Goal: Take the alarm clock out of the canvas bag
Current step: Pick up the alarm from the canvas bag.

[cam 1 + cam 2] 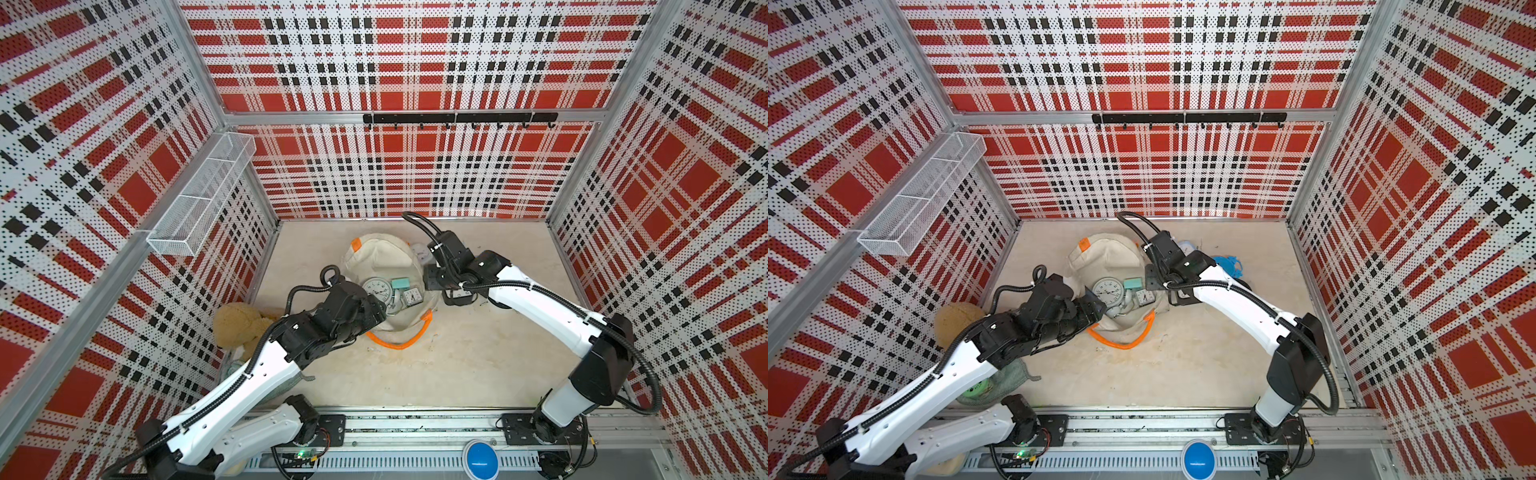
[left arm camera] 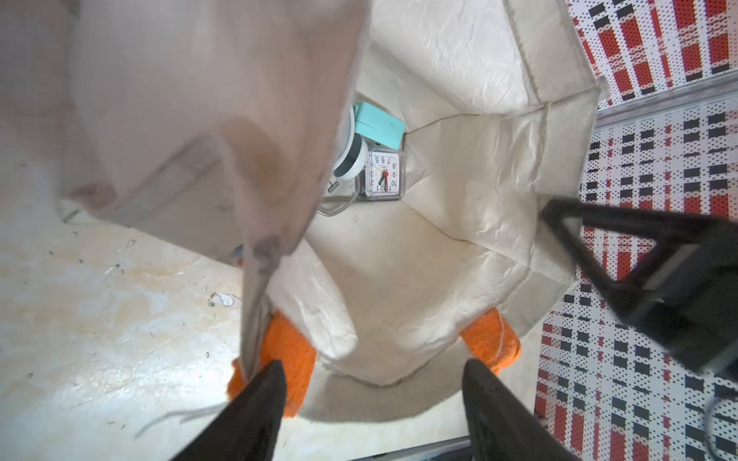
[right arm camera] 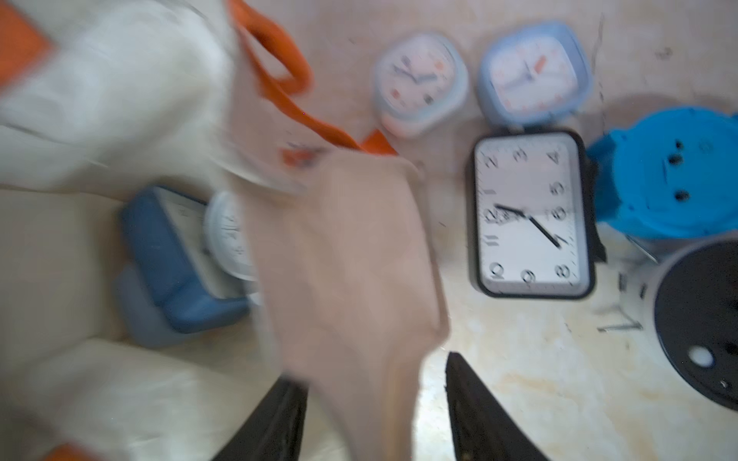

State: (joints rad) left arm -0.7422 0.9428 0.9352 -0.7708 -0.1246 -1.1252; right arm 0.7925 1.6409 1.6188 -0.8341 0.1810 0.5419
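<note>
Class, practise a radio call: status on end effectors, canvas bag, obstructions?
Left end effector open at canvas bag mouth. Right end effector open, cloth between. Round clock inside.

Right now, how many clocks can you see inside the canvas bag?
4: a big round silver clock, a mint-green rectangular clock beside it, a small clear square clock next to both, and a blue clock with a rectangular face, all at the cream canvas bag's open mouth. Cloth may hide more.

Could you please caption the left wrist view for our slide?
Open left gripper facing the cream canvas bag, a small clear square alarm clock inside.
</note>
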